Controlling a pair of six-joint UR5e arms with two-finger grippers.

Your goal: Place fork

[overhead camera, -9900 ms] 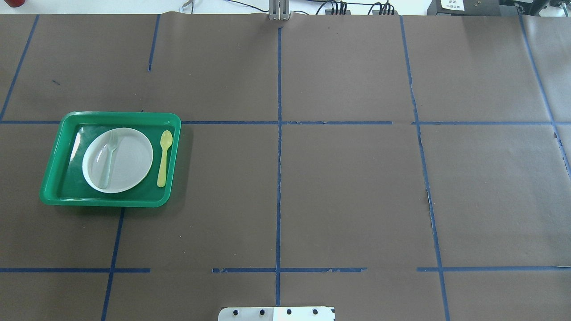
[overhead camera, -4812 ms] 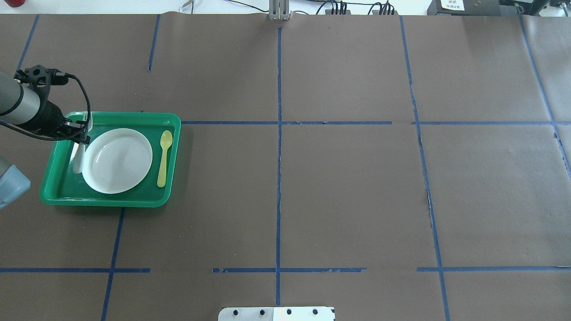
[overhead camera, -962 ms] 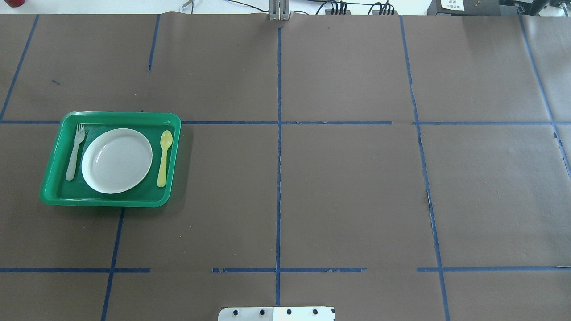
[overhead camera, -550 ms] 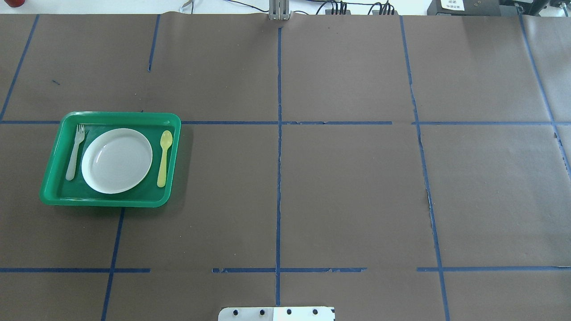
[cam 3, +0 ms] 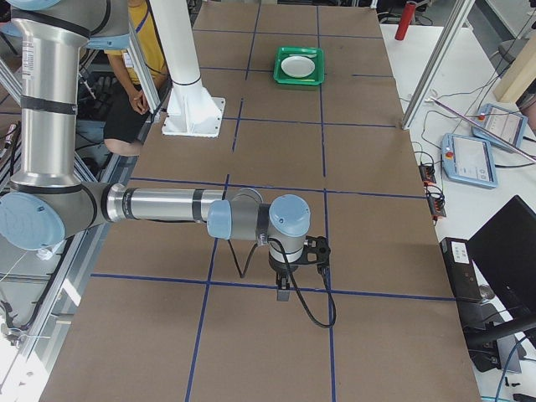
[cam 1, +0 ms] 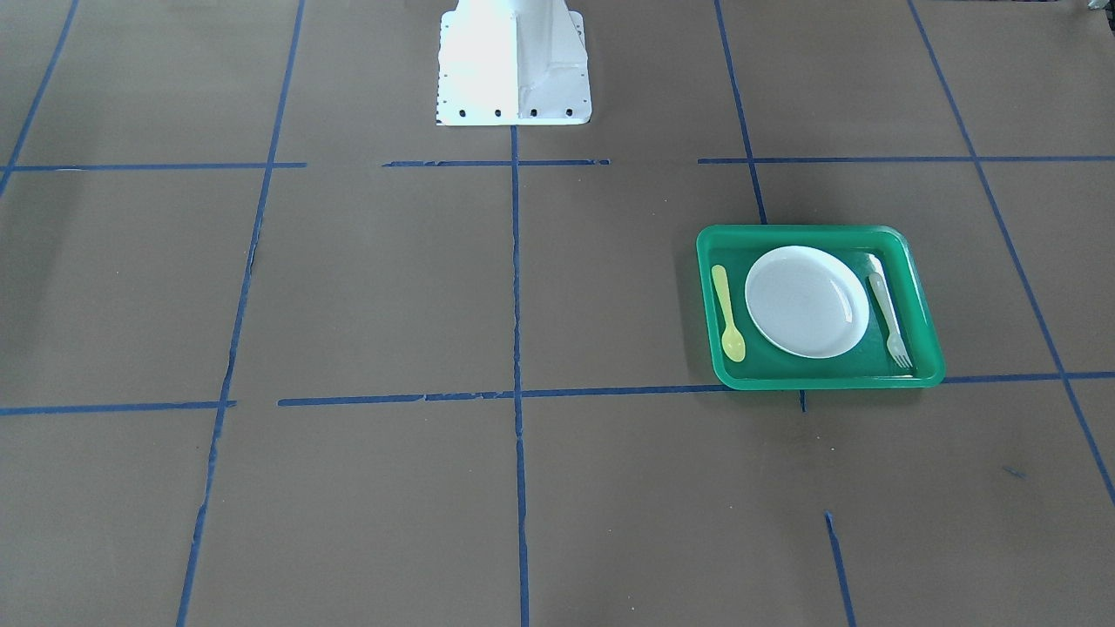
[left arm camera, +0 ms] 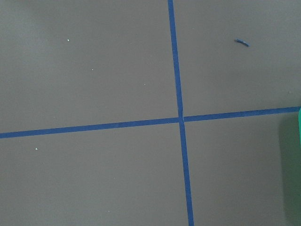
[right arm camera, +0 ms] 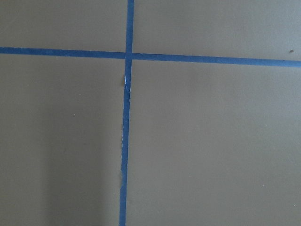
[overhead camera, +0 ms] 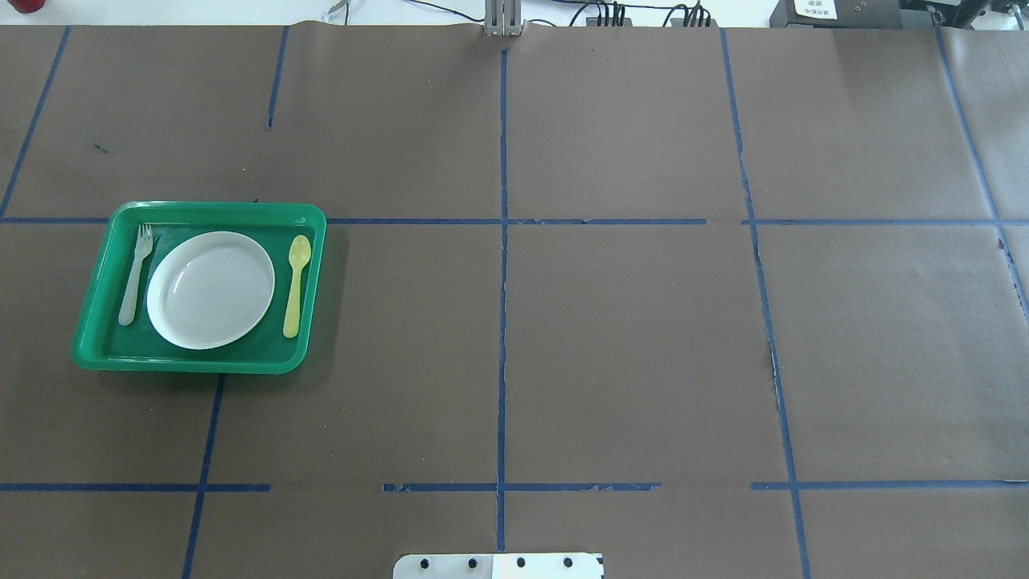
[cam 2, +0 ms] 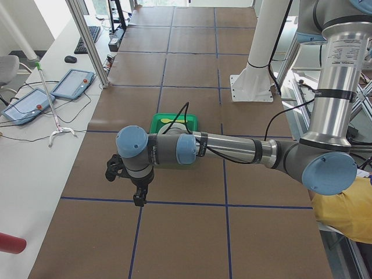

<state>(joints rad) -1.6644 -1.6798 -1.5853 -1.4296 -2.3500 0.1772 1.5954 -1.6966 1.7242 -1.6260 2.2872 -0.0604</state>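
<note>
left arm [cam 2: 232, 145] and right arm [cam 3: 159, 205] outstretched, left tool [cam 2: 138, 200] and right tool [cam 3: 283, 293] downward, openness unclear

Text check | I can read nothing in any view | white label [overhead camera: 814, 8] on the dark box [overhead camera: 872, 14] beyond the far edge of the table [overhead camera: 643, 338]: print too small for me to make out

My overhead camera looked forward and down from behind the base [overhead camera: 498, 565]; the front camera faced it steeply from across the table [cam 1: 348, 287]. Both shared the green tray [overhead camera: 201, 207]. The end cameras looked along the table; both wrist cameras stared down, close, at taped paper [right arm camera: 188, 141].
</note>
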